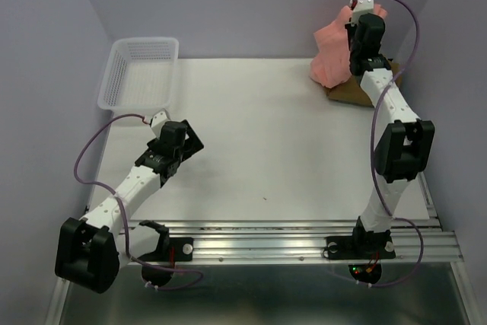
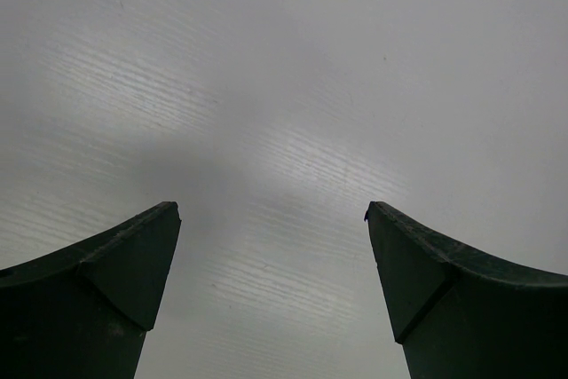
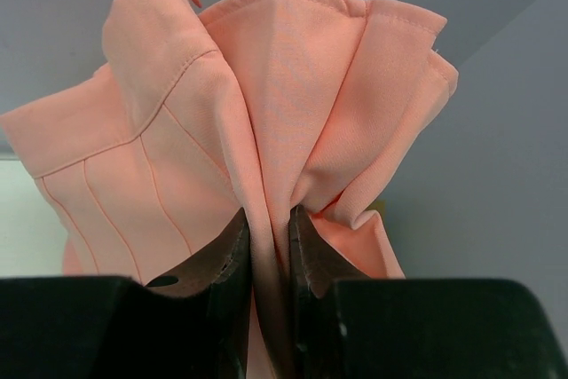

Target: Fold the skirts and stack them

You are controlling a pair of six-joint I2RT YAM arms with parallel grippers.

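Right wrist view: the right gripper (image 3: 268, 219) has its two dark fingers (image 3: 226, 264) drawn close together, and a bunched fold of the salmon-pink skirt (image 3: 284, 77) is pinched between them. From that pinch the cloth rises and fans out above the fingers and to both sides. Its stitched hem and long seams show, and there is a small brownish tab at the top edge.

In the top external view this gripper is held high over the far right corner of the table (image 1: 281, 142). The pink skirt hangs around and below it in a loose heap, with its lower part down at the tabletop. Just beside and under that heap lies the tan-brown skirt (image 1: 356, 93), flat on the same corner and largely hidden by the pink cloth and the arm.

The left gripper (image 2: 272, 255) has its jaws spread wide with nothing between them; only bare white tabletop shows under them. It hovers over the left half of the table, well apart from both skirts. A white lattice basket (image 1: 141, 70) sits at the far left corner.
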